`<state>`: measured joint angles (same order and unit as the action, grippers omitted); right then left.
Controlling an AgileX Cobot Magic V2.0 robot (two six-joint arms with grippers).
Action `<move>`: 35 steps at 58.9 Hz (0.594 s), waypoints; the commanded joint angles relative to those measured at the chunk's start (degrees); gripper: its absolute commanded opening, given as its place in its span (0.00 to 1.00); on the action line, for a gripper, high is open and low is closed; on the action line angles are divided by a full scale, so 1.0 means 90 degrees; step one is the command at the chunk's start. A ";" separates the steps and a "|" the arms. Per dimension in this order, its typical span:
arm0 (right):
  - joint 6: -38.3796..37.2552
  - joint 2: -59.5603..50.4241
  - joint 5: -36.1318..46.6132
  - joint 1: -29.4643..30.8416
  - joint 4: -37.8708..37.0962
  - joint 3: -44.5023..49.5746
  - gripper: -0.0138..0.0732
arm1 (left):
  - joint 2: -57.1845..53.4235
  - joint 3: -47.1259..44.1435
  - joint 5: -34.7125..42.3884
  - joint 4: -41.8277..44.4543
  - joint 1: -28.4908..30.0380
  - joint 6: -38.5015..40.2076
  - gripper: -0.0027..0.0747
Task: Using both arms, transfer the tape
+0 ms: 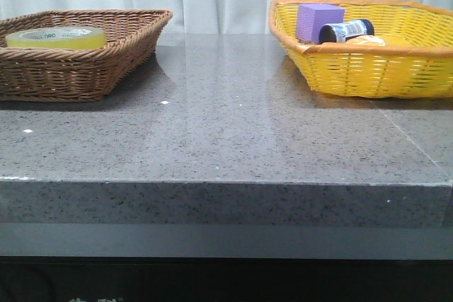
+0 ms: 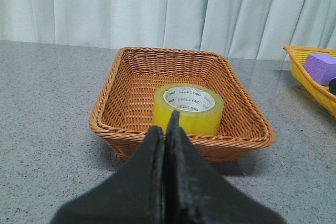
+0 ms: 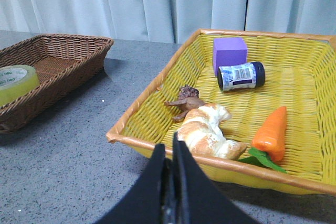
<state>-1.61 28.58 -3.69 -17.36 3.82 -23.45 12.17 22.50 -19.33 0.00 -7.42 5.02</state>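
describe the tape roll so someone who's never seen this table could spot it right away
Look to the brown woven wicker basket on the left side of the grey speckled stone table, opposite the yellow woven basket. Lying flat inside is the wide roll of translucent yellow-green packing tape. It is the only thing in that basket, and its white core carries green print.

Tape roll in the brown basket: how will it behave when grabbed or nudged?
The tape lies flat on its end in the brown basket, so it probably won't roll unless tipped onto its edge. The wide roll with a rigid-looking core should hold shape. Its glossy outer wrap may be somewhat slippery.
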 commanded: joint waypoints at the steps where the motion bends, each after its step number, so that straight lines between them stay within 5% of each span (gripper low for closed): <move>1: 0.0002 -0.0013 0.0530 0.0036 -0.0085 -0.0175 0.08 | 0.0055 0.0163 0.0456 0.0000 0.0002 0.0009 0.01; 35: 0.0002 -0.0013 0.0529 0.0036 -0.0080 -0.0175 0.08 | -0.0945 -0.0694 0.0283 0.0000 0.0380 0.0009 0.01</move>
<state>-1.61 28.58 -3.69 -17.36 3.77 -23.45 5.90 17.35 -20.25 0.00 -5.30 4.92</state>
